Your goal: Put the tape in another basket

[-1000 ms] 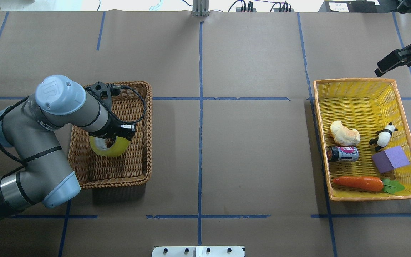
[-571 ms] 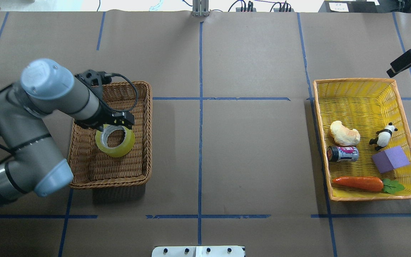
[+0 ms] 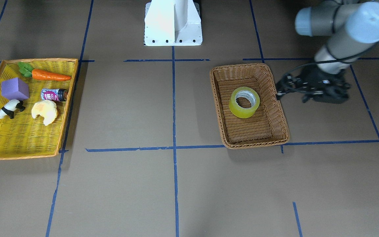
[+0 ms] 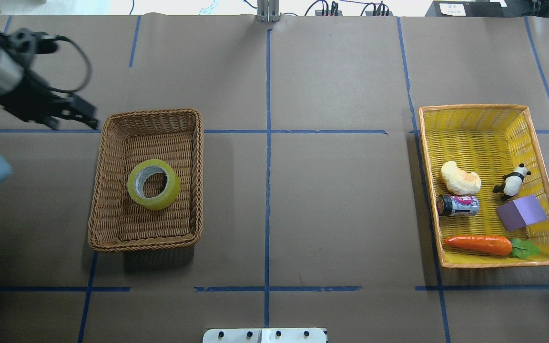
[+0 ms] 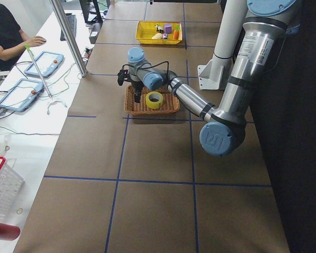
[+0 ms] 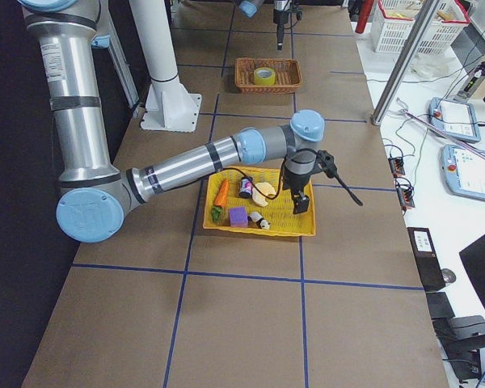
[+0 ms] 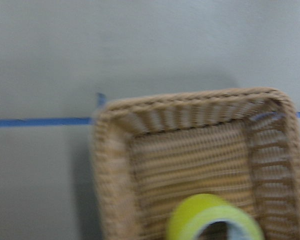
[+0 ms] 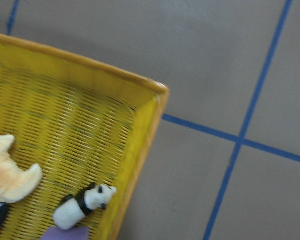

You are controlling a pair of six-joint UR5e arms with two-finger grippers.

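Your tape [image 4: 154,185] is lying flat inside the basket [image 4: 112,228], left of centre overhead. The left gripper [image 4: 89,120] is hanging open and empty at upper left; the right gripper [image 6: 301,204] is open and empty too. Swinging away high, the left arm's fingers are clear of the rim.

tape [image 4: 157,204] open from above, gaps all round it inside basket [image 4: 197,181] walls, left fingers [image 4: 88,123] outside the rim
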